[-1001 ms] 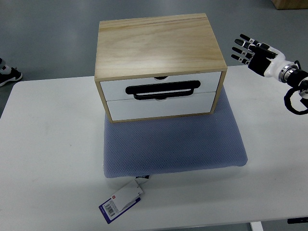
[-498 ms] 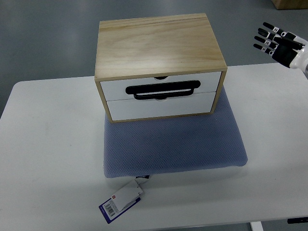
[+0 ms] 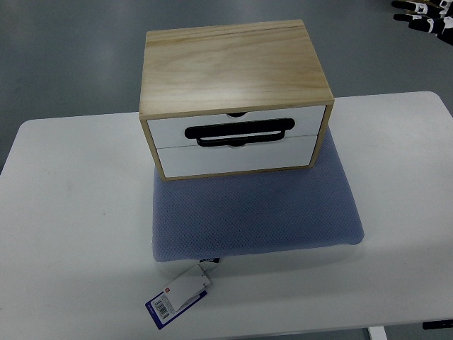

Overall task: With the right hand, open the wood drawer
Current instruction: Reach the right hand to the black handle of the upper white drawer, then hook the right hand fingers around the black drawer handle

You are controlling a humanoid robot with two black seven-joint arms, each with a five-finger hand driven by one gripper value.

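Nothing is opened yet: frame centre, the wood drawer [image 3: 235, 132] and its black handle [image 3: 239, 132] sit flush in the box on the blue pad [image 3: 255, 216]. Upper right corner, the right hand [image 3: 428, 14] holds nothing; its finger spread cannot be told.

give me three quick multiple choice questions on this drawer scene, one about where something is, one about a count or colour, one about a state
1. Where does the wood drawer box stand?
A. on the bare table
B. on the back part of the blue mat
C. on the floor

2. How many white drawer fronts does the box show?
A. one
B. two
C. four

3. What state are the drawers in?
A. both closed
B. upper pulled out
C. lower removed

Answers:
1 B, the mat lies under the box and spreads out in front of it on the white table.
2 B, one front sits above the other, with the black handle on the upper one.
3 A, both fronts sit flush with the wood frame; the right hand is only at the top right corner.
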